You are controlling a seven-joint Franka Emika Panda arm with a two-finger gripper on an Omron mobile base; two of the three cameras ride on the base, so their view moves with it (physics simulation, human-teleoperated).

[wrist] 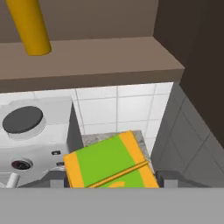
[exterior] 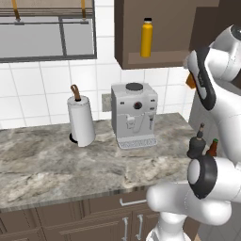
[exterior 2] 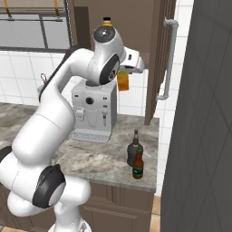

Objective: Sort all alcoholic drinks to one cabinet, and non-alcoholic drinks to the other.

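Note:
My gripper [wrist: 111,177] is shut on the orange juice carton [wrist: 109,164], whose green and orange top shows in the hand view. The carton [exterior 2: 123,80] hangs in the air to the right of the coffee machine, just below the open cabinet [exterior: 155,59]. A tall yellow-orange bottle [exterior: 147,40] with a black cap stands on the cabinet's floor [wrist: 87,61], up and left of the carton. On the counter's right end stand the squat black bottle [exterior 2: 133,149] and, beside it, the slim brown beer bottle [exterior 2: 137,165]. The cabinet's door with its grey tubular handle [exterior 2: 168,59] stands open.
A grey coffee machine [exterior: 134,115] sits against the tiled wall under the cabinet, and a paper towel roll [exterior: 81,120] stands to its left on the marble counter [exterior: 56,160]. A tall grey panel [exterior 2: 199,113] walls off the right side.

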